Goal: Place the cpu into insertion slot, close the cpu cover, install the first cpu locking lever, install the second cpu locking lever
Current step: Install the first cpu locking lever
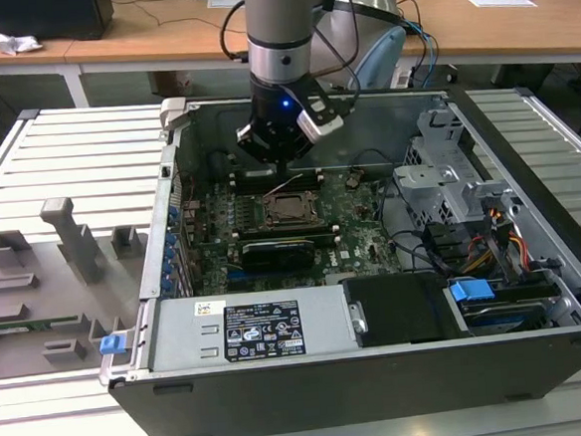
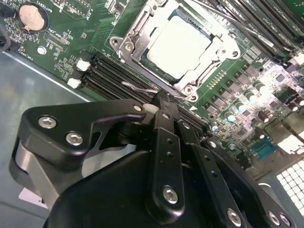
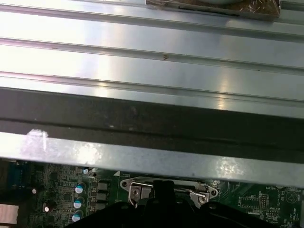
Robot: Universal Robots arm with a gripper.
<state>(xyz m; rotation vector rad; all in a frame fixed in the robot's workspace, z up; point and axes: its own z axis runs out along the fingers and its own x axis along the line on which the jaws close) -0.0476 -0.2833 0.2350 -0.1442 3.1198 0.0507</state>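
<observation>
The cpu (image 2: 179, 46) is seated in the insertion slot (image 2: 142, 45) with the cover (image 2: 214, 54) closed over it. The end effector (image 2: 164, 102), fingers closed, contacts a wire lever (image 2: 138, 87) at the socket edge.

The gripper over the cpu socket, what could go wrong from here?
1. The gripper hangs at the socket's edge, right by a thin wire locking lever; a slight offset could bend it or miss it.
2. The cpu sits under the cpu cover; pressing unevenly there could stress the chip.
3. The black memory slots lie beside the gripper, so a sideways move might strike them.
</observation>
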